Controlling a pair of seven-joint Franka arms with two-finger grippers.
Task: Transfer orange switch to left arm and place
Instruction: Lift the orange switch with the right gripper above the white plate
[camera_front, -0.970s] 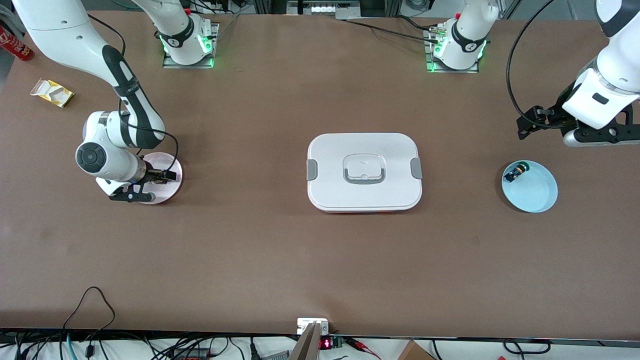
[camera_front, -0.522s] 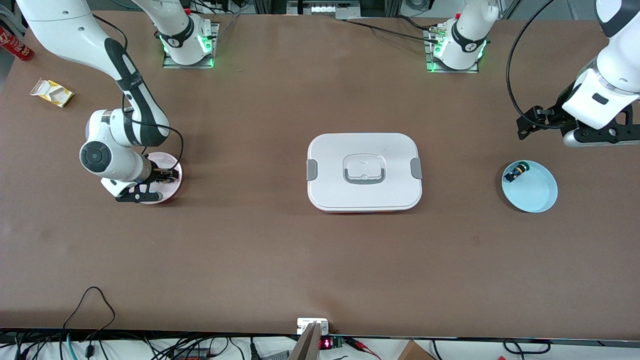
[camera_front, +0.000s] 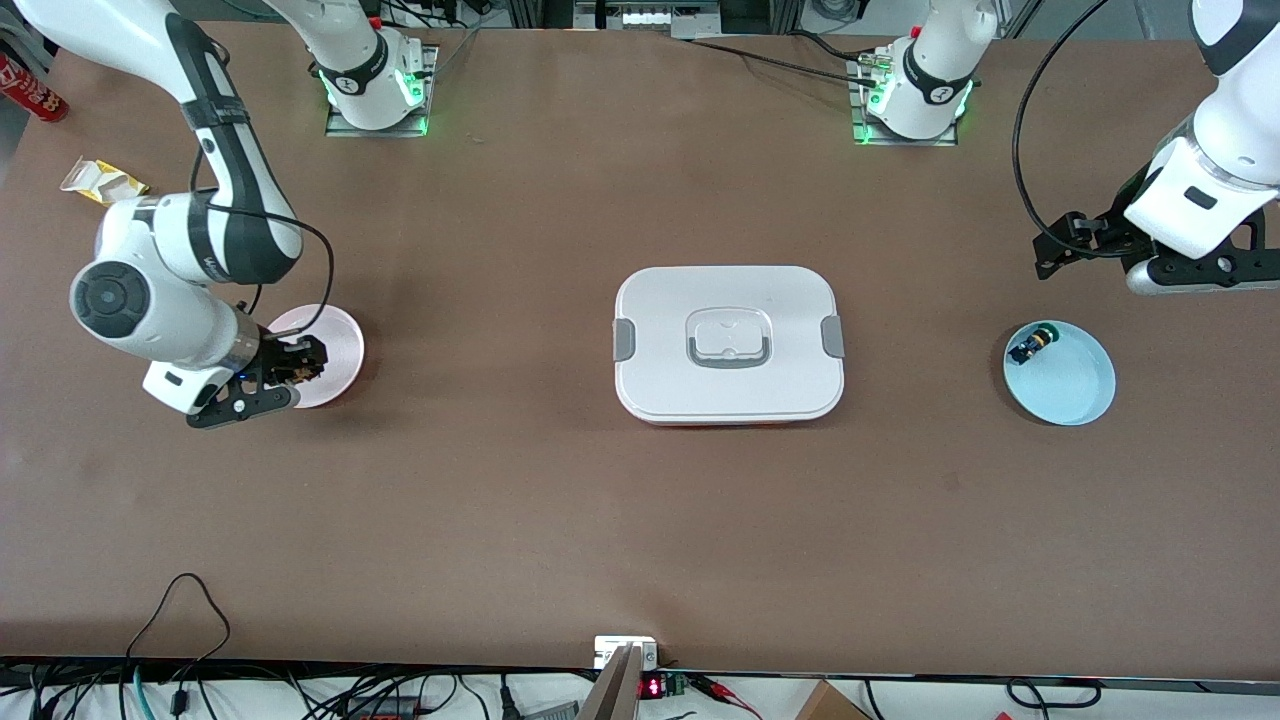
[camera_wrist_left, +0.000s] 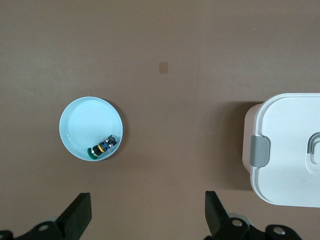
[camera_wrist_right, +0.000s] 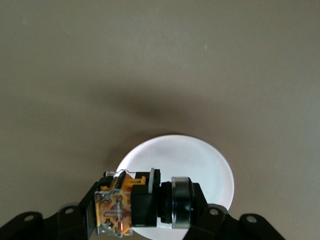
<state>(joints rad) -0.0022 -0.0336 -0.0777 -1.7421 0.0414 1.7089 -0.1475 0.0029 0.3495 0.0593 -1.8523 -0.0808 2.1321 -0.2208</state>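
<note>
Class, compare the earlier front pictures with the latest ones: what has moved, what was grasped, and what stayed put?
The right hand has closed on the orange switch and lifted it off the pink plate, drawing back toward the right arm's end of the table. Unchanged: the left hand waits open above the table near the blue plate holding the other switch; the box sits mid-table.

My right gripper (camera_front: 300, 362) is up off the tabletop near the right arm's end, wrist bent, jaws clamped on the orange switch (camera_wrist_right: 120, 205). Left gripper (camera_wrist_left: 147, 220) waits raised at the left arm's end, jaws wide apart, nothing held.
</note>
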